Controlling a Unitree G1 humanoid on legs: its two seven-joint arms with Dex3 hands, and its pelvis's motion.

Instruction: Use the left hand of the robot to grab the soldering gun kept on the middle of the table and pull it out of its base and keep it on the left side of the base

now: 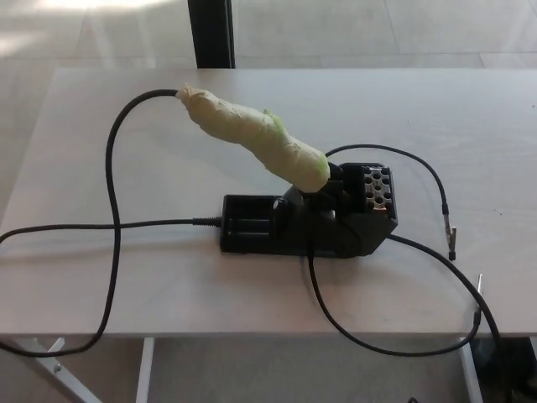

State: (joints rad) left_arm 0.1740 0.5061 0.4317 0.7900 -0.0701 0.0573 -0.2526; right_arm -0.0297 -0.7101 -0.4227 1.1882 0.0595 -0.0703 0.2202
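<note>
Clearly the soldering gun sits docked in its base, handle angled up-left for grabbing. Neither hand shows, so I cannot tell their fingers.

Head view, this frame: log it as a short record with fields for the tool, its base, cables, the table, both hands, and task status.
tool: soldering gun, handle wrapped in pale green tape, tilted up toward the left, tip end seated in the base
base: black base, mid-table, perforated block on its right end
cables: black cable runs from the handle's far end, looping over the left table edge; thinner leads trail right
table: light table
left hand: not in view
right hand: not in view
status: gun not yet pulled out
</note>
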